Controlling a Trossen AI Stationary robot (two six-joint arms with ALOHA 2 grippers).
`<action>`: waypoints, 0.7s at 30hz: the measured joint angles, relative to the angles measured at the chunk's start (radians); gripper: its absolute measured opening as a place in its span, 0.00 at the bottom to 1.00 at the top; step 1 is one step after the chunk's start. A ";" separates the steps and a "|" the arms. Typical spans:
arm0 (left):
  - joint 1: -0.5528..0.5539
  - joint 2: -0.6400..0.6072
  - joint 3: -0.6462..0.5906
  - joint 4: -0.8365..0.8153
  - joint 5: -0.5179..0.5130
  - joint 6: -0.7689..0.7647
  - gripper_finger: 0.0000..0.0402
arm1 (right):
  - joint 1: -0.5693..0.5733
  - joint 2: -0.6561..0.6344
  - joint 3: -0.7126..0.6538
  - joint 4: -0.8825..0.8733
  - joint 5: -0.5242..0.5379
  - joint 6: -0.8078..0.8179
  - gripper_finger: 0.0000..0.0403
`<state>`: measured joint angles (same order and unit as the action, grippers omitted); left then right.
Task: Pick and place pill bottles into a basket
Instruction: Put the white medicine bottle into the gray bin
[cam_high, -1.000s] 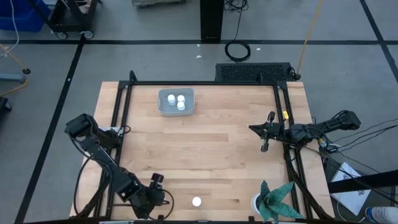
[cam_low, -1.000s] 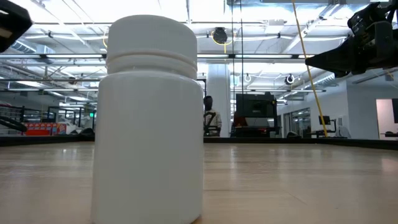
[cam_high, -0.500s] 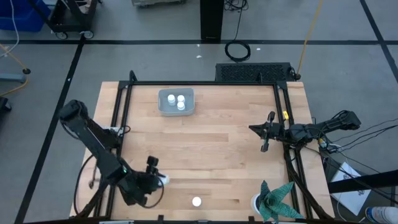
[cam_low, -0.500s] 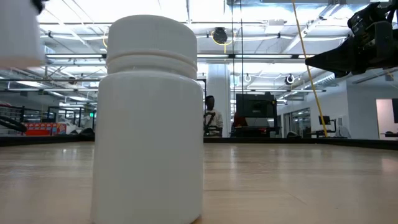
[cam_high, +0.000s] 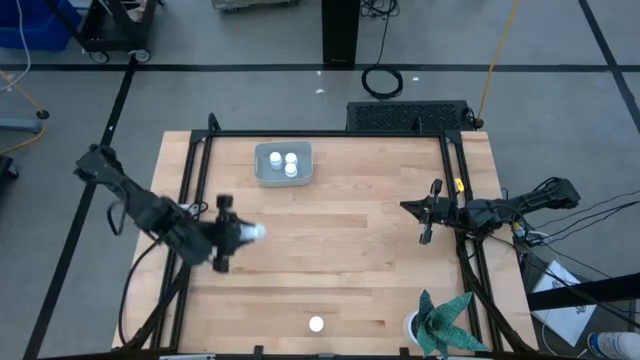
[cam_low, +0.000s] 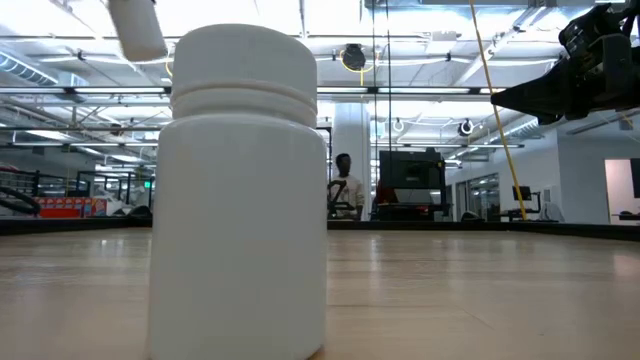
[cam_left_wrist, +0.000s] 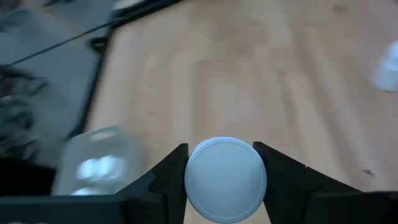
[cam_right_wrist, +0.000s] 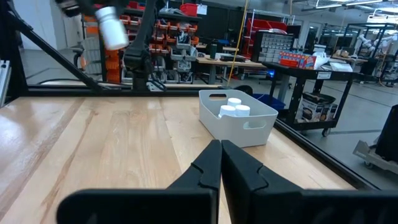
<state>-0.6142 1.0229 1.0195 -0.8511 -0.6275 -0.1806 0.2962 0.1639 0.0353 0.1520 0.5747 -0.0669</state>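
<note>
I see a wooden tabletop (cam_high: 340, 240) on grey floor (cam_high: 250, 95); left gripper (cam_high: 240, 233), mid-left, grips a bottle (cam_high: 256, 233); right gripper (cam_high: 427, 212), mid-right, is closed, empty; basket (cam_high: 283, 165) upper centre.

Five pill bottles (cam_high: 291, 164), one basket (cam_high: 262, 175), one potted plant (cam_high: 438, 322).

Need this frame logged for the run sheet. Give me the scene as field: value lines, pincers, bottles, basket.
left pincer: shut on a pill bottle, carried above the table's left side
right pincer: shut, empty, waiting at the table's right side
basket: at the far edge, left of centre
bottles in basket: three
bottle on table: one, upright, near the front edge
potted plant: front right corner
</note>
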 joint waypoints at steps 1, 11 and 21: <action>0.026 -0.019 0.000 -0.008 -0.016 0.013 0.42 | 0.000 0.000 0.000 0.000 0.000 0.000 0.01; 0.380 -0.082 0.000 0.003 0.031 0.227 0.40 | 0.000 0.000 0.000 0.000 0.000 0.000 0.01; 0.784 -0.081 0.000 0.156 0.330 0.439 0.41 | 0.000 0.000 0.000 0.000 0.000 0.000 0.01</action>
<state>0.1701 0.9420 1.0199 -0.6952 -0.2976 0.2588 0.2962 0.1639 0.0353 0.1520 0.5748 -0.0666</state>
